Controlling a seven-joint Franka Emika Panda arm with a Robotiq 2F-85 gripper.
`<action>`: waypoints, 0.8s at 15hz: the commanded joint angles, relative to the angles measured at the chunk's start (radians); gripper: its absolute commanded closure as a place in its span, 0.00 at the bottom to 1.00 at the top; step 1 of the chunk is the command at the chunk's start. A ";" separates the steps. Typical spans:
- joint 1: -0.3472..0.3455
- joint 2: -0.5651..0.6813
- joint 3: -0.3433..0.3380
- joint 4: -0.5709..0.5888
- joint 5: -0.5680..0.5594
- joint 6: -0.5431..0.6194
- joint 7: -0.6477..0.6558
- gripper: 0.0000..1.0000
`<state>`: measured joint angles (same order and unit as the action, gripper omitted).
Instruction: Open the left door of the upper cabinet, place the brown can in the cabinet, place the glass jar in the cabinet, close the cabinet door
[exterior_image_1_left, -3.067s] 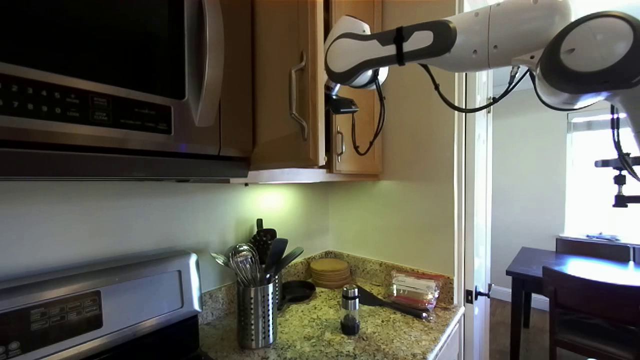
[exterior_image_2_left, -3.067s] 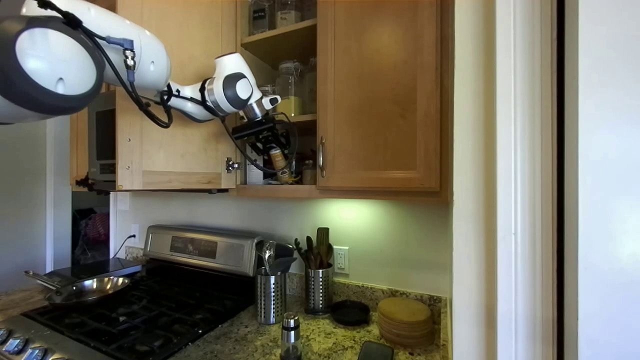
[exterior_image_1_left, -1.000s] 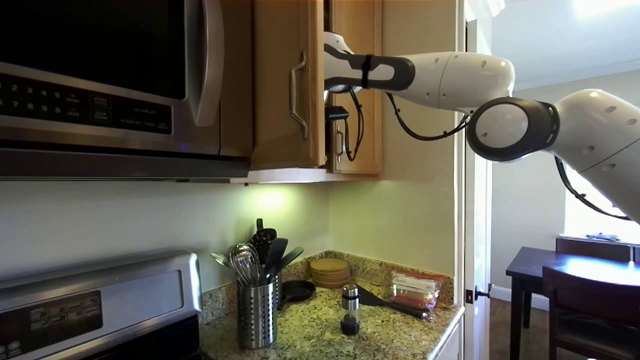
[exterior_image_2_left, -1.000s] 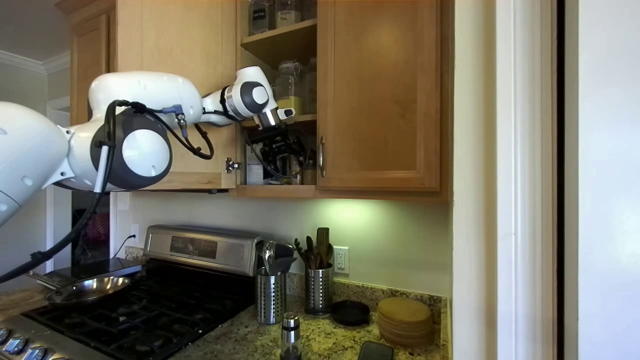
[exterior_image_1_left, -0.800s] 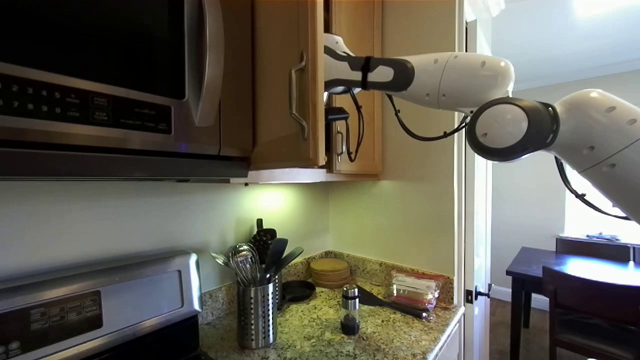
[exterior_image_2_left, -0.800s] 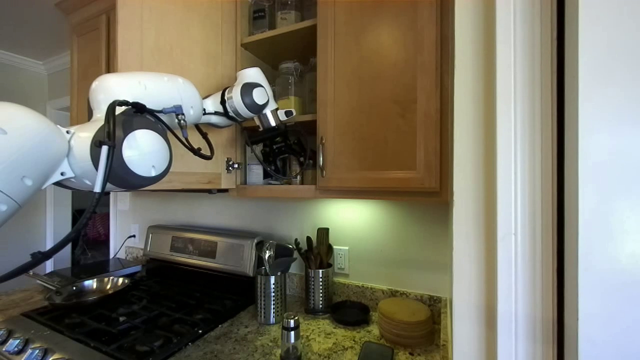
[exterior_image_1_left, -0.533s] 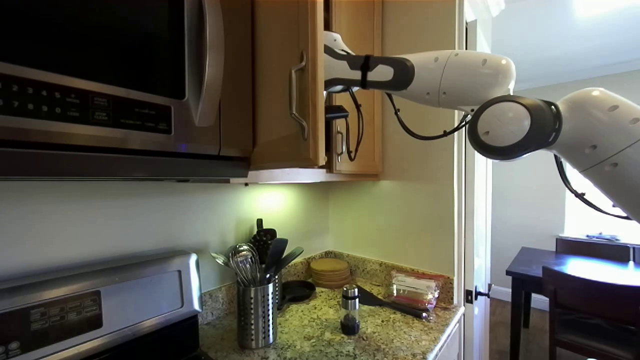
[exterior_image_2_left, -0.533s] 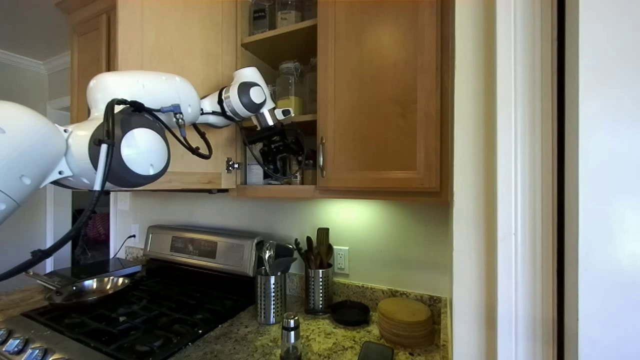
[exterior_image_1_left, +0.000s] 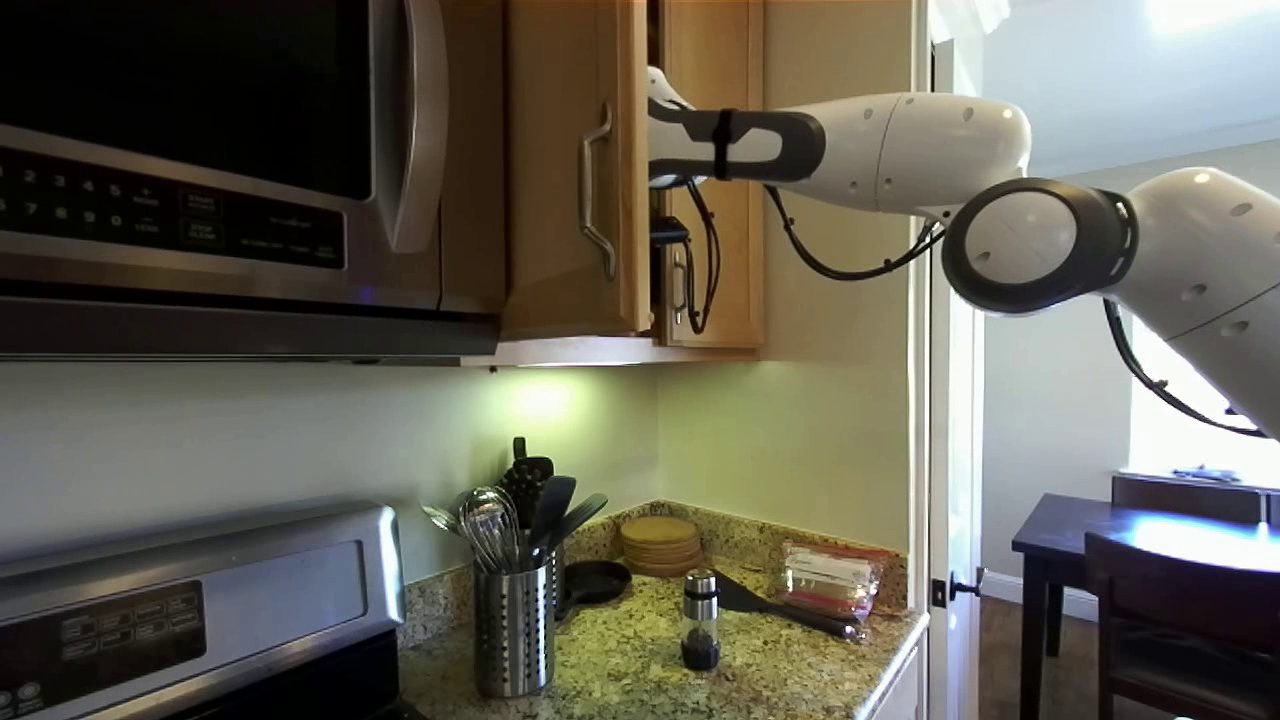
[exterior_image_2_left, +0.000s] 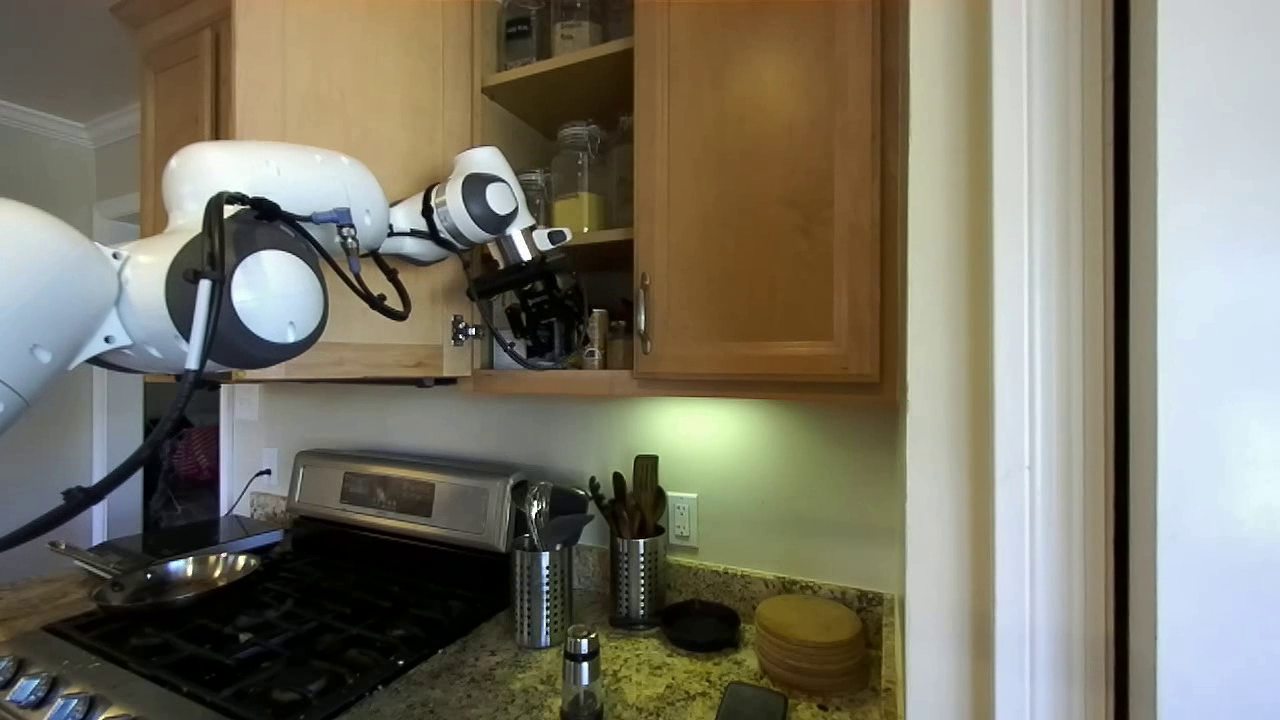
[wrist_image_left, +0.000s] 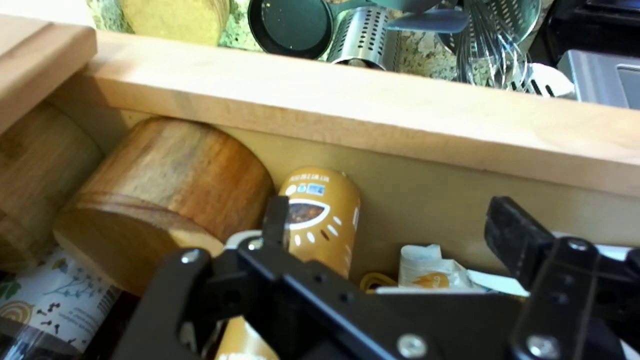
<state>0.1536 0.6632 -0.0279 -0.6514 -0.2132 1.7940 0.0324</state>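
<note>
The brown can (wrist_image_left: 320, 220) stands upright on the bottom shelf inside the upper cabinet (exterior_image_2_left: 560, 382); in an exterior view the can (exterior_image_2_left: 597, 340) shows just right of my gripper (exterior_image_2_left: 550, 335). In the wrist view the gripper (wrist_image_left: 394, 222) has its jaws wide apart, holding nothing. One finger (wrist_image_left: 276, 220) overlaps the can's edge in the picture; I cannot tell if they touch. The left door (exterior_image_2_left: 350, 110) is swung open, its bar handle (exterior_image_1_left: 597, 190) facing the microwave. On the counter stands the glass jar (exterior_image_1_left: 700, 622), slim and clear with a silver-and-black top.
A round wooden container (wrist_image_left: 175, 180) sits beside the can, and a white packet (wrist_image_left: 425, 265) lies deeper inside. Large storage jars (exterior_image_2_left: 578, 180) fill the shelf above. The right door (exterior_image_2_left: 770, 190) is closed. Utensil holders (exterior_image_1_left: 513, 640) stand on the counter near the glass jar.
About three seconds ago the gripper held the can tilted; now the can stands free in the cabinet. Over the last second the gripper has drawn leftward from it in an exterior view.
</note>
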 joint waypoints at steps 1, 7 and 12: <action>0.005 -0.100 -0.005 -0.177 -0.002 -0.035 0.057 0.00; -0.002 -0.193 -0.001 -0.370 0.005 -0.003 0.117 0.00; -0.014 -0.288 0.003 -0.542 0.026 0.083 0.159 0.00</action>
<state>0.1501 0.4983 -0.0279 -0.9952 -0.2023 1.8144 0.1515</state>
